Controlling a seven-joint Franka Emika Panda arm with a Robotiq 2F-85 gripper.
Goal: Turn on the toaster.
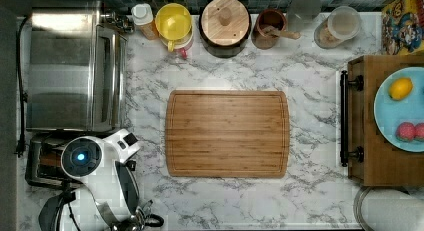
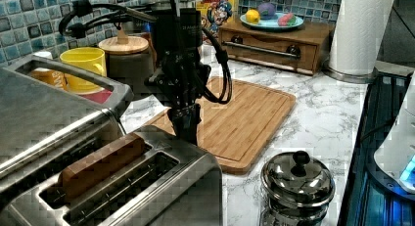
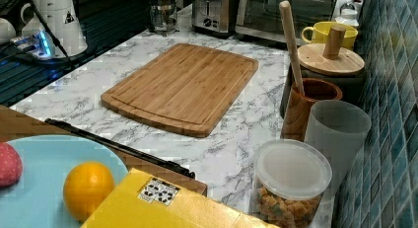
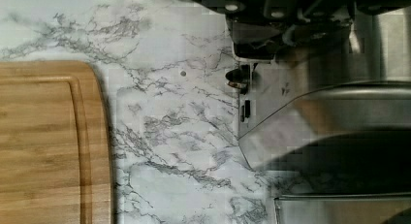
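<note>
Two long slots run along the top of the toaster [image 2: 122,182], and in the left view we see a brown slice standing in the slot nearer the toaster oven [image 2: 54,113]. The toaster sits at the near end of the marble counter [image 2: 313,123] in the left view, just beside the larger toaster oven. In the top view it lies at the lower left, partly covered by the arm's white wrist, with the toaster oven [image 1: 70,66] above it. In the right view the toaster [image 3: 213,11] stands at the far end of the counter, its end face with dark controls turned toward the cutting board [image 3: 182,85].

We see the gripper [image 2: 185,125] pointing down at the toaster's end face in the left view, its dark fingers reaching to the top edge of that end, on the side facing the cutting board [image 2: 230,118]. The fingers are nearly closed. In the wrist view the toaster's [image 4: 310,112] steel side shows a small dark knob and a slot facing the marble.

A steel lidded pot [image 2: 297,184] stands near the toaster on the counter, and a yellow mug [image 2: 84,64] sits behind the toaster oven
</note>
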